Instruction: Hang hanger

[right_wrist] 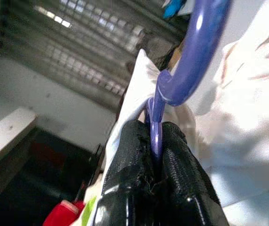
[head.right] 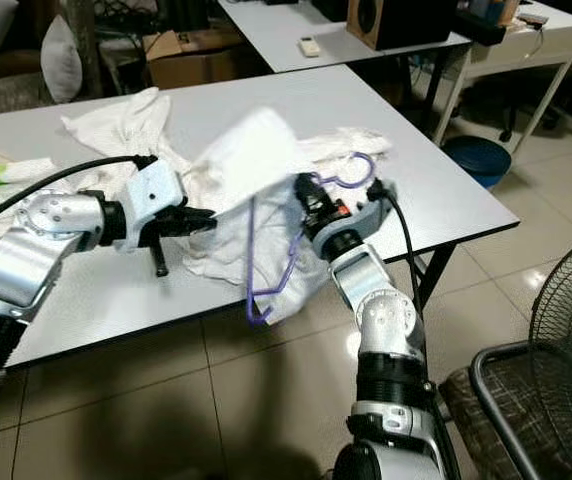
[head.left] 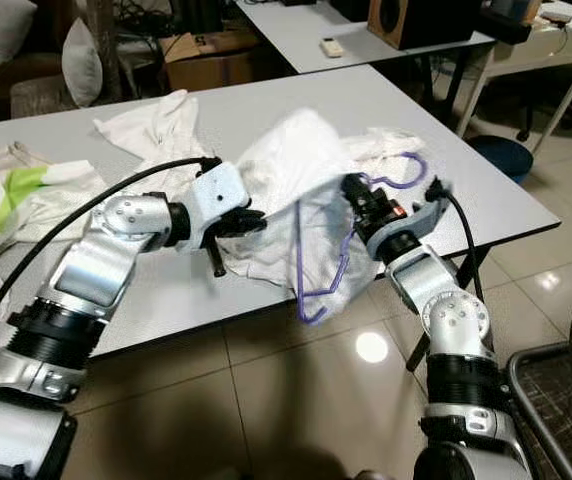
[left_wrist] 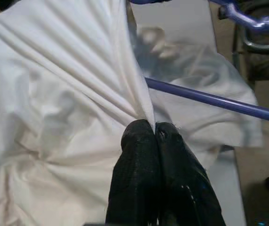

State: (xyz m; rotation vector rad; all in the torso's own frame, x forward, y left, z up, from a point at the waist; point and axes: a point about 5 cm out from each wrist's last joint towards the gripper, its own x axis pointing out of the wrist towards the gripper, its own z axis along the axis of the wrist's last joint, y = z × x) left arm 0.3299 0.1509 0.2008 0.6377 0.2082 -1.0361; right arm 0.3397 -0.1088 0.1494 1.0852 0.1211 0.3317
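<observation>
Right gripper [right_wrist: 155, 134] is pinching the purple plastic hanger [head.left: 341, 262] tight — left gripper [left_wrist: 154, 134], at nine o'clock, is clamping creased white cloth [left_wrist: 64, 94].

No readable txt anywhere: no labels, brands, nos. or signs legible on any obj in these views.

Head stereo downward; 2 wrist close-ups.
</observation>
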